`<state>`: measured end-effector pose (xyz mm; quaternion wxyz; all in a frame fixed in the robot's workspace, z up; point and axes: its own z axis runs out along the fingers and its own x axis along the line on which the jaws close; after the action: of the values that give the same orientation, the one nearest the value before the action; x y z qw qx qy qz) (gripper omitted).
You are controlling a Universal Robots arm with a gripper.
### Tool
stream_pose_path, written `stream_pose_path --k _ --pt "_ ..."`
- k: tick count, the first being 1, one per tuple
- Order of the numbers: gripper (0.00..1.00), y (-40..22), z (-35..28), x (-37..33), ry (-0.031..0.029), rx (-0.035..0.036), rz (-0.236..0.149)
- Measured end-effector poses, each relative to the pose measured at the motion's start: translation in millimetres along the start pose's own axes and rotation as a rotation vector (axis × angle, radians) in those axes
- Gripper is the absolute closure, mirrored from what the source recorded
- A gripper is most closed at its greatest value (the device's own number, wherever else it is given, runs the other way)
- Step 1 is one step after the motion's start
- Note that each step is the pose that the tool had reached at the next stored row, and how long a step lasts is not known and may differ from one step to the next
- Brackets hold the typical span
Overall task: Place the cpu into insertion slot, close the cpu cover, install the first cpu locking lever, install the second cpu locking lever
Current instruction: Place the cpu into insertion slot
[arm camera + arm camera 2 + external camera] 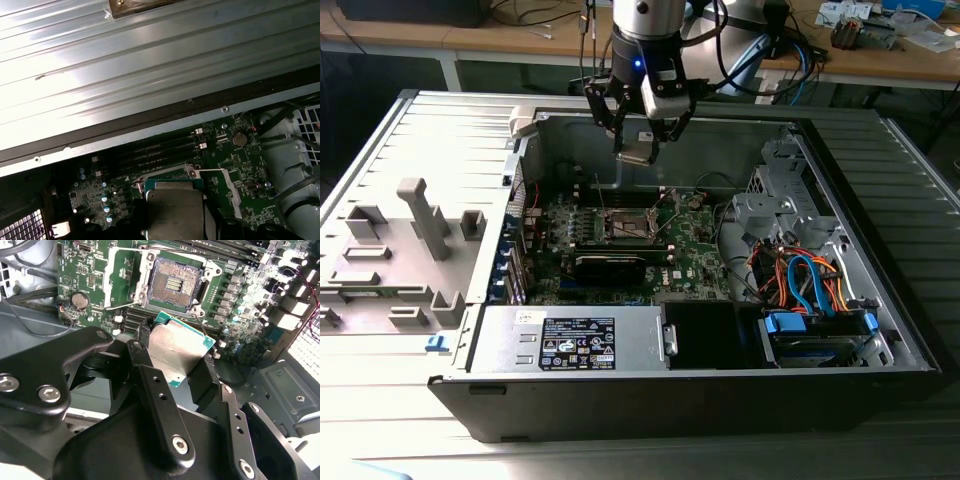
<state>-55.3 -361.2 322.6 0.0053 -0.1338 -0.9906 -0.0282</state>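
Note:
My gripper hangs over the open computer case, shut on the cpu. The cpu is a flat square chip with a silver top and a green rim, pinched at two opposite edges by the black fingers. It is in the air, above and a little to one side of the insertion slot, whose contact field lies bare. The cpu cover, a thin silvery frame, is swung open beside the slot. In the first wrist view the cpu hides most of the slot.
The motherboard carries memory slots, a coin battery and a black card. A power supply and a drive bay with blue and orange cables fill the near side. A grey fixture stands on the exterior view's left.

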Motion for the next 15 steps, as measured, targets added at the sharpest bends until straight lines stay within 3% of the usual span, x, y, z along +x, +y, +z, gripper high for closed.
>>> stream_pose_path --k 15 --pt "0.45 0.0 0.6 0.0 -0.0023 -0.0007 0.041"
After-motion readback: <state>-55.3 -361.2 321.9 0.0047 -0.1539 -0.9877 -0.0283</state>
